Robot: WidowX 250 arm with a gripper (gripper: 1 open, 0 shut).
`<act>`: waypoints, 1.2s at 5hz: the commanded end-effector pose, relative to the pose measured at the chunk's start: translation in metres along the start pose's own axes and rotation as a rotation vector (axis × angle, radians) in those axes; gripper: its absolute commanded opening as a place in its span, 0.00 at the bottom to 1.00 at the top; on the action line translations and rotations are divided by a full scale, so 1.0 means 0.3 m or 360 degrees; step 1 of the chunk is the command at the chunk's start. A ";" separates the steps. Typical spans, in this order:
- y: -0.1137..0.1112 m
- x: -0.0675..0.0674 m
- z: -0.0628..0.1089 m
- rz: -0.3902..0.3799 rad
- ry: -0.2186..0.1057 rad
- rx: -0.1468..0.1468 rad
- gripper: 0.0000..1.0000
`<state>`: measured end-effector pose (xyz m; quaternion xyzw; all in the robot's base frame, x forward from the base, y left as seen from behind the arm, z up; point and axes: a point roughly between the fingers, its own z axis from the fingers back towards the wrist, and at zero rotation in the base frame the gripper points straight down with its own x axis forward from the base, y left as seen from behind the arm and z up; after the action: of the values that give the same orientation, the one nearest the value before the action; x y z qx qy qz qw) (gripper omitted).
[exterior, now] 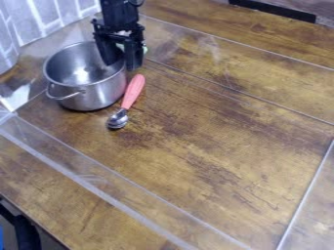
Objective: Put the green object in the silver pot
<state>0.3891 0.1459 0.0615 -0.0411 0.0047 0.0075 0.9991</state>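
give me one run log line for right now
gripper: at pot's far rim, jaws unclear | green object: mostly hidden behind gripper | silver pot: upright on table

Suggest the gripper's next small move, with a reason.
Probably a slight lift and shift away from the silver pot, toward the green object: the gripper appears low beside the pot's rim, and the green object lies outside it, behind.
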 end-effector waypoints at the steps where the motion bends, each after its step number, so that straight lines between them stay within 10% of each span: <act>1: -0.020 0.036 0.065 -0.0046 -0.0091 0.0041 0.00; 6: -0.020 0.052 0.034 -0.0036 -0.0071 0.0044 0.00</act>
<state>0.3951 0.1459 0.0495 -0.0411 0.0134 0.0122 0.9990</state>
